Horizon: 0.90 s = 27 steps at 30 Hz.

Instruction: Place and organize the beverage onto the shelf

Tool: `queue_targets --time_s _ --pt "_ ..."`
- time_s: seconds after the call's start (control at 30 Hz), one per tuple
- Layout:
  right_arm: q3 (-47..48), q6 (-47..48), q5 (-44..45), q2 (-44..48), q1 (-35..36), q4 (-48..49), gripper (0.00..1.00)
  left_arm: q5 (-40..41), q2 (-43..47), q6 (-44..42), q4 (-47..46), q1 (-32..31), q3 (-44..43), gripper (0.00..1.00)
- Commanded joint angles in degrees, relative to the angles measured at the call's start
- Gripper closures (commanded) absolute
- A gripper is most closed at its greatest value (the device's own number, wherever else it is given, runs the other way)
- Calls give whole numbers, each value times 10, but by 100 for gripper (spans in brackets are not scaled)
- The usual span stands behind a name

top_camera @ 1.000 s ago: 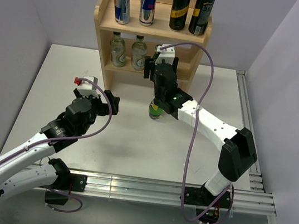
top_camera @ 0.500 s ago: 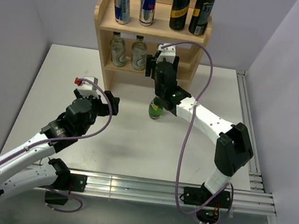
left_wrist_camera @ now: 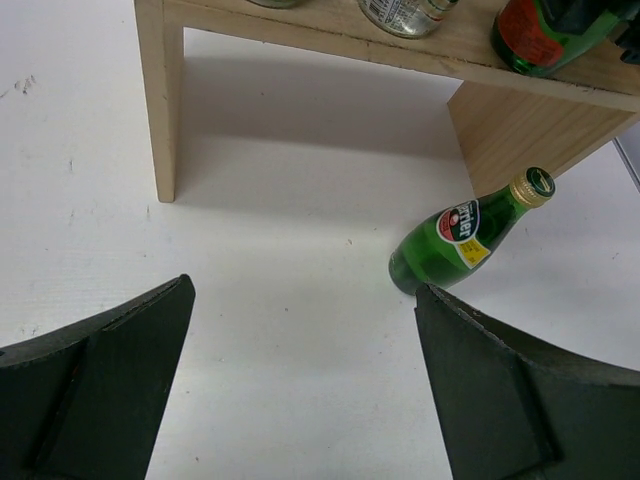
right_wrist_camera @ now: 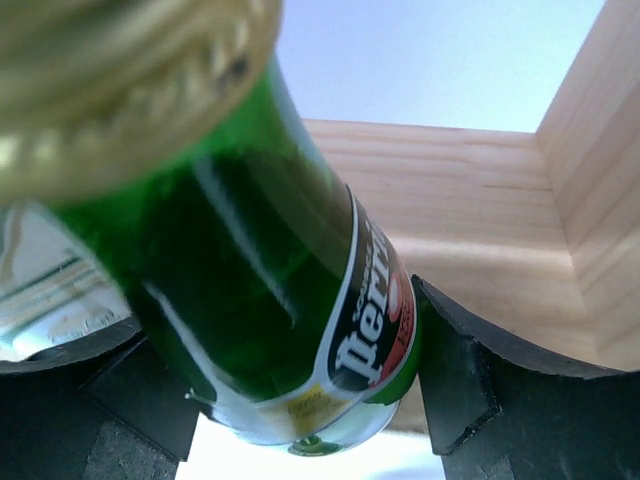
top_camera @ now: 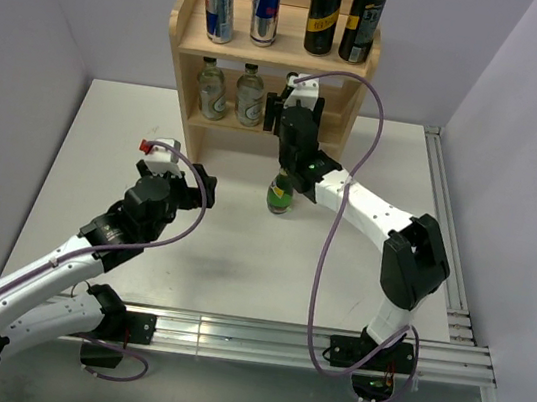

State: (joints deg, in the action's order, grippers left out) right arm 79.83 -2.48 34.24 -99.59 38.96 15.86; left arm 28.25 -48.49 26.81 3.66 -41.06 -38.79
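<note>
The light-wood shelf (top_camera: 190,23) stands at the back of the table. My right gripper (top_camera: 288,115) reaches into its lower tier, shut on a green Perrier bottle (right_wrist_camera: 260,270), right of two clear bottles (top_camera: 230,94). In the right wrist view the gripper (right_wrist_camera: 290,340) has the shelf's back and right panels behind it. That bottle's base (left_wrist_camera: 540,35) shows at the lower board in the left wrist view. A second green Perrier bottle (top_camera: 280,198) stands on the table in front of the shelf; it also shows in the left wrist view (left_wrist_camera: 460,240). My left gripper (top_camera: 199,189) is open and empty, left of it (left_wrist_camera: 302,300).
Two silver-blue cans (top_camera: 239,3) and two black-gold cans (top_camera: 344,15) stand on the shelf's upper board. The shelf's left leg (left_wrist_camera: 160,100) meets the white table (top_camera: 106,136). Grey walls close in left and right; a metal rail (top_camera: 448,218) runs along the right edge.
My right gripper has moved a little farther into the shelf's lower tier with the bottle. My left gripper has barely moved.
</note>
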Motion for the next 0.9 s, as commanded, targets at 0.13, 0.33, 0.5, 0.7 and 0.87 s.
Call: queue_targets --time_s 0.13,0.33,0.5,0.7,0.87 --pt "65 -7 12 -10 -6 104 100 -2 -5 -3 -27 -2 2 1" --pt "64 -9 19 -15 -6 108 100 -1 -6 -5 -30 -2 3 1" --pt "58 -7 28 -13 -6 116 77 -4 -9 -6 -30 -2 2 1" --pt "55 -8 33 -18 -6 120 18 -4 -6 -6 -28 -2 2 0" --pt "55 -9 36 -20 -6 120 6 -5 -6 -6 -27 -2 0 1"
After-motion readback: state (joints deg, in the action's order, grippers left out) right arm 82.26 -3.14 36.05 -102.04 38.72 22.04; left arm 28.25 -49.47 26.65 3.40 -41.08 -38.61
